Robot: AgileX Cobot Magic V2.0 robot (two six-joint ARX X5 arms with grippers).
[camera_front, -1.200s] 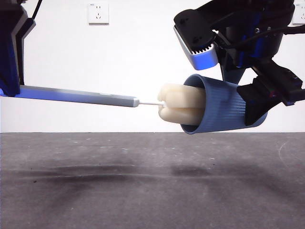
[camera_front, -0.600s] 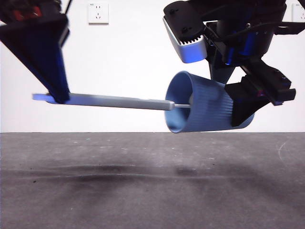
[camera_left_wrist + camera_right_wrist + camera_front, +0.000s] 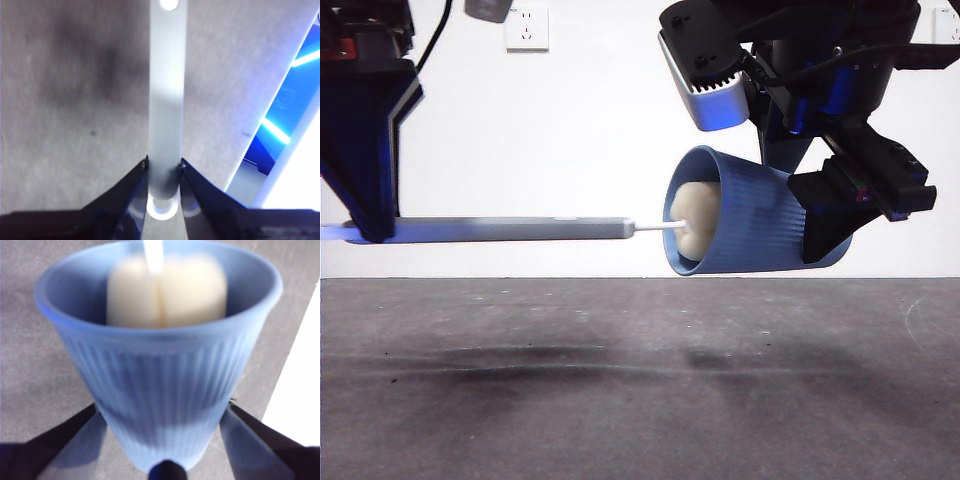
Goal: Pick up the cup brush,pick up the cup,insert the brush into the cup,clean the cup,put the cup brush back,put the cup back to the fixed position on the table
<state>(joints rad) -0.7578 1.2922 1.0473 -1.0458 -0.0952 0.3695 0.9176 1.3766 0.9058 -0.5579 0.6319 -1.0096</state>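
The blue ribbed cup (image 3: 750, 220) hangs on its side above the table (image 3: 620, 380), mouth facing left, with my right gripper (image 3: 840, 215) shut around its base. In the right wrist view the cup (image 3: 165, 375) sits between the right gripper (image 3: 162, 427) jaws, the cream sponge head (image 3: 167, 290) inside it. The cup brush (image 3: 510, 229) lies level in the air; its white neck reaches into the cup and the sponge head (image 3: 698, 215) shows partly inside the rim. My left gripper (image 3: 370, 225) is shut on the grey handle (image 3: 166, 100), as the left gripper (image 3: 164, 167) jaws show.
A white wall with a power socket (image 3: 526, 27) stands behind the table. Dark smudges mark the table surface (image 3: 520, 365) below the brush and cup.
The sponge head went fully into the cup half a second ago and has now drawn partly back out, as the left gripper moved left with the handle. The cup holds its place.
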